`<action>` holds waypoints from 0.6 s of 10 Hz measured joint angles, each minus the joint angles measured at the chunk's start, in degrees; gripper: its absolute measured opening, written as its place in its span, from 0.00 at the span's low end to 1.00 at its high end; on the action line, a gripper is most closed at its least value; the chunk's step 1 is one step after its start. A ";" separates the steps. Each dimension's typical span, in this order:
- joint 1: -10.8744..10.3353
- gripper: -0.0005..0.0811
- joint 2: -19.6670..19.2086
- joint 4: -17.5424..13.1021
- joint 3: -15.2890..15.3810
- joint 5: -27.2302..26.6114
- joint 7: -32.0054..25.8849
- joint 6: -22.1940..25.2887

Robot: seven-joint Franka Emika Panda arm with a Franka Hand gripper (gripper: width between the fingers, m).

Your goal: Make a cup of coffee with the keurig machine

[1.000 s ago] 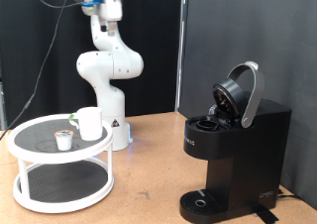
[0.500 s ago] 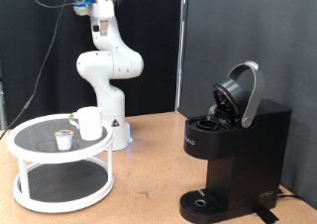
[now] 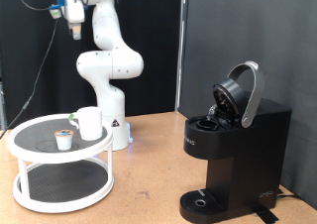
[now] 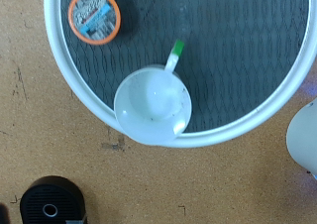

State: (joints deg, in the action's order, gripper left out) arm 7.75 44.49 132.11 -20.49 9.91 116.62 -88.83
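The white cup (image 3: 89, 123) stands upright on the top tier of a round white stand (image 3: 20, 150) at the exterior view's left. The wrist view looks down into the empty cup (image 4: 152, 105). A small pod (image 3: 64, 139) with an orange lid (image 4: 94, 14) sits beside it. The black keurig machine (image 3: 238, 155) stands at the exterior view's right with its domed lid (image 3: 241, 93) raised. My gripper (image 3: 73, 28) hangs high above the stand, near the exterior view's top left, holding nothing that shows. Its fingers do not show in the wrist view.
The stand has a dark mesh top and a lower shelf (image 3: 61, 184). The cup's handle has a green tip. The machine's round drip tray (image 4: 50, 199) shows in the wrist view. The robot base (image 3: 117, 125) stands behind the stand on the brown table.
My gripper has swung toward the exterior view's left, from above the robot base to above the stand. The cup, pod and machine have not moved.
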 joint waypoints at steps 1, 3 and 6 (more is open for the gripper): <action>0.01 1.00 -1.56 -1.68 -1.29 0.37 -1.00 -0.01; 0.00 1.00 -4.58 -5.17 -3.30 0.72 -2.50 -0.37; -0.03 1.00 -9.13 -9.04 -4.61 0.72 -2.96 -0.59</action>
State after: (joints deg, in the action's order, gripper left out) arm 7.72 35.36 123.07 -25.10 10.63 113.66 -89.42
